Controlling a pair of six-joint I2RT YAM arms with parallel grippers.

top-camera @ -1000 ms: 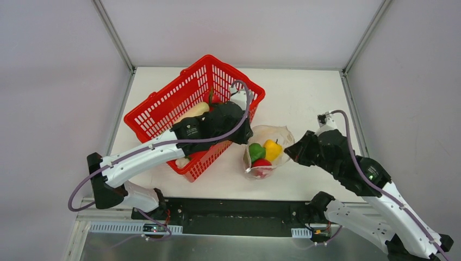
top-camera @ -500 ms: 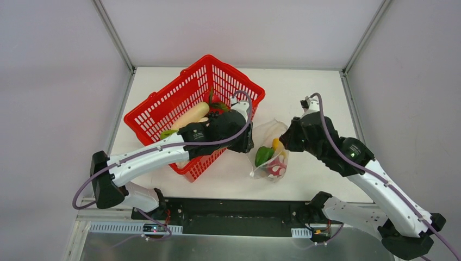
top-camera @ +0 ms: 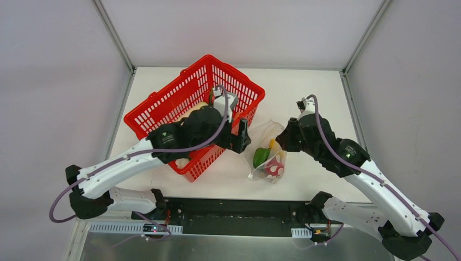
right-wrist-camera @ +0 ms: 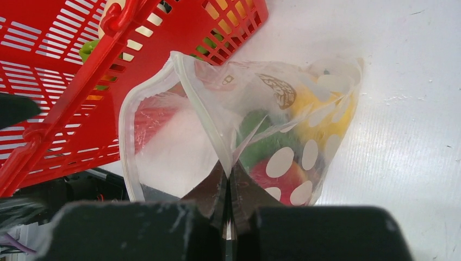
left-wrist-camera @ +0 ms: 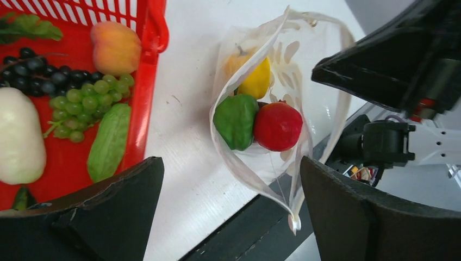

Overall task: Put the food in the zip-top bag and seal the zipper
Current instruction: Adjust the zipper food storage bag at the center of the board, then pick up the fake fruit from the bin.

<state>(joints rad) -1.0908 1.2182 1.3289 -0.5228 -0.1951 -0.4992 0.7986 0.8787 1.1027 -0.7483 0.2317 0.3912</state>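
Observation:
The zip-top bag [top-camera: 270,161] is clear with white dots and hangs between the arms, its mouth gaping. Inside lie a yellow pepper [left-wrist-camera: 255,79], a green pepper [left-wrist-camera: 235,120] and a red fruit [left-wrist-camera: 277,126]. My right gripper [right-wrist-camera: 228,176] is shut on the bag's rim, seen from above as the right gripper [top-camera: 284,142]. The zipper [right-wrist-camera: 126,142] runs unsealed along the mouth. My left gripper [left-wrist-camera: 231,215] stands wide open just left of the bag, over the table. One bag corner [left-wrist-camera: 293,220] dangles beside its right finger [left-wrist-camera: 353,217].
The red basket [top-camera: 163,97] sits left of the bag, under my left arm. It holds a peach [left-wrist-camera: 115,47], green grapes [left-wrist-camera: 81,103], dark grapes [left-wrist-camera: 27,68], a cucumber [left-wrist-camera: 108,144] and a white radish [left-wrist-camera: 19,136]. The table's black front edge lies just below the bag.
My left gripper let go of the bag's rim and opened wide. The right gripper shifted the bag slightly, and its mouth narrowed from a wide circle.

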